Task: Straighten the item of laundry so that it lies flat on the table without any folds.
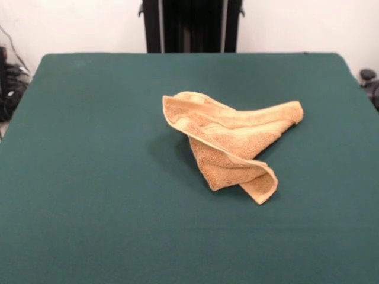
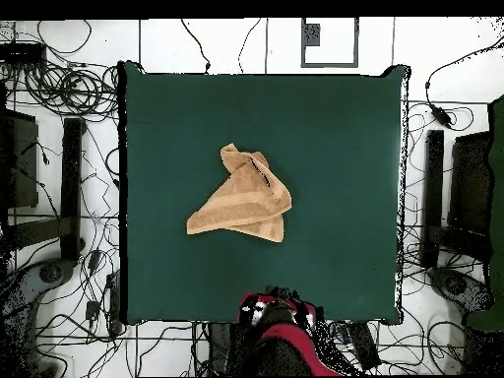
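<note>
While the towel (image 1: 232, 142) lies crumpled near the middle of the table (image 1: 89, 195), a lot of bare green cloth shows all around it. No part of the towel comes close to any table edge. From above, the towel (image 2: 243, 198) sits a bit toward the left half of the table (image 2: 345, 148), with wide open green on its right and a smaller strip on its left.

From the front, the towel is folded over itself and does not lie flat. One pointed corner sticks out to the right and a bit away from the camera. Another folded flap hangs down toward the near edge and curls at its tip. A rounded fold with a pale hem stands up on the left. Its long side runs left to right in this view, slanting a little.

From above, the towel looks like a rough triangle. Its long flat side points to the lower left, and a bunched tip points up.

The robot arm (image 2: 281, 340) shows only at the bottom edge from above, just over the near edge of the green cloth and well apart from the towel. I cannot tell if the claw is open or closed
</note>
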Robot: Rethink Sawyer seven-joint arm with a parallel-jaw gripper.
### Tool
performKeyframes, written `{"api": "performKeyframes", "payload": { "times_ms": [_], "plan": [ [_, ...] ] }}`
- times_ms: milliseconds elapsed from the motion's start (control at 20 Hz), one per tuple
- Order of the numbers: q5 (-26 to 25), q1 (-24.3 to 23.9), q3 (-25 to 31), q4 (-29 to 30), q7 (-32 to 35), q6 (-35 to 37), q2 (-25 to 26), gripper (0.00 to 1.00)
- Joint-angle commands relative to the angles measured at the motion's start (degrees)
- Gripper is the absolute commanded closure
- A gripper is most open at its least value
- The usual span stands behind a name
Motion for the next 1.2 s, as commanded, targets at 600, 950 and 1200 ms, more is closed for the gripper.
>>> {"api": "performKeyframes", "payload": {
  "times_ms": [600,950,1200],
  "plan": [
    [-15.3,-17.4,16.8,5.1,-11.1,-10.3,16.4,1.0],
    [-23.7,-19.2,18.2,2.3,-5.0,-14.3,23.1,1.0],
    [-27.8,-18.2,17.7,0.2,-1.3,-15.9,26.4,1.0]
  ]
}}
